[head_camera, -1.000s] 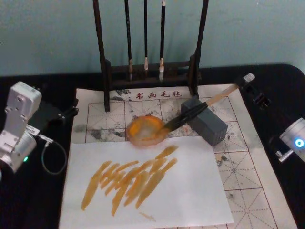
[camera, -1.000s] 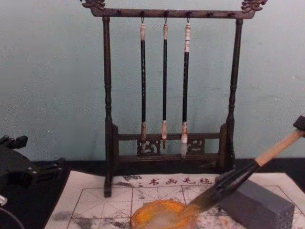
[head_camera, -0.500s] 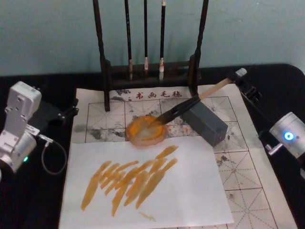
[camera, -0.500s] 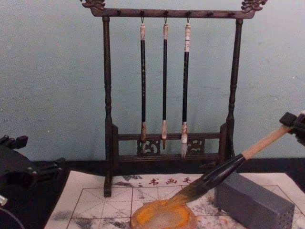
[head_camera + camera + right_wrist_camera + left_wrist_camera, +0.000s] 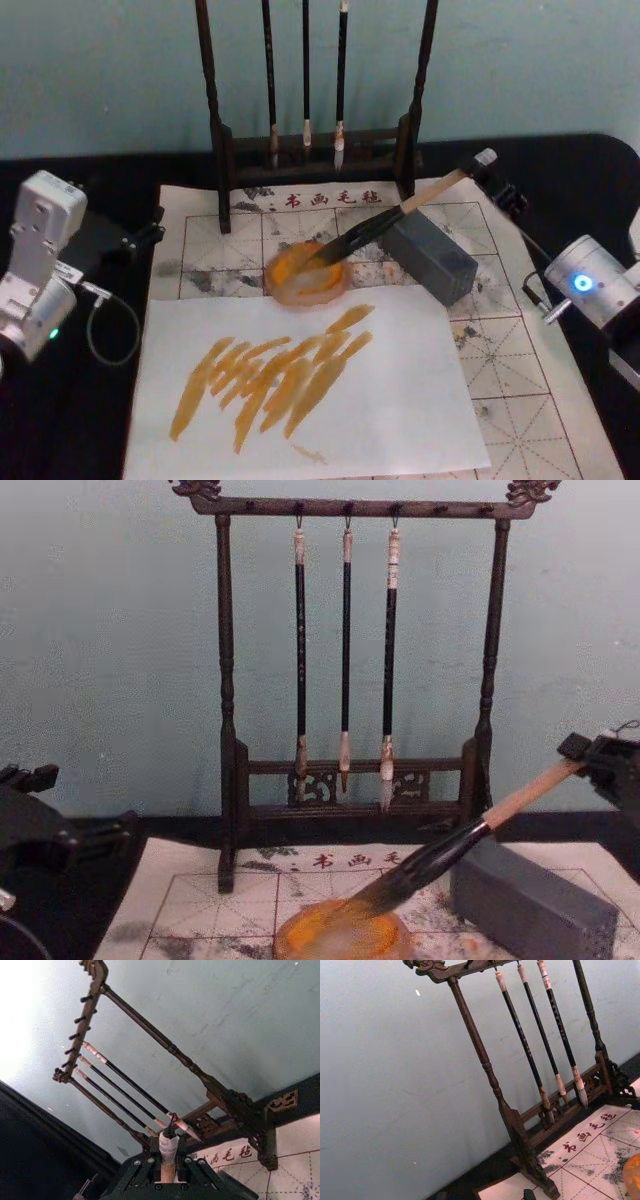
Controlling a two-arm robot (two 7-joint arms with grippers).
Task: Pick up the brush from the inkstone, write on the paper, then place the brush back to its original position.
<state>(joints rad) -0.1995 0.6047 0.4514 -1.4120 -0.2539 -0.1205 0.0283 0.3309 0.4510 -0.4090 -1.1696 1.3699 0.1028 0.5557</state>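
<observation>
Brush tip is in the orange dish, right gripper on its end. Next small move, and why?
Probably lower the brush a little, so its bristles rest in the orange dish and its shaft on the grey block before letting go. The right gripper grips its white-wrapped end, the tip sits in the dish, the shaft slants over the grey block. The left gripper sits parked at left.

A row of four red Chinese characters (image 5: 330, 198) reads 书画毛毡, printed along the far edge of the off-white sheet printed with a reddish-brown grid (image 5: 505, 345). The chest view shows the first three, 书画毛; the right wrist view shows the last three, 画毛毡.
</observation>
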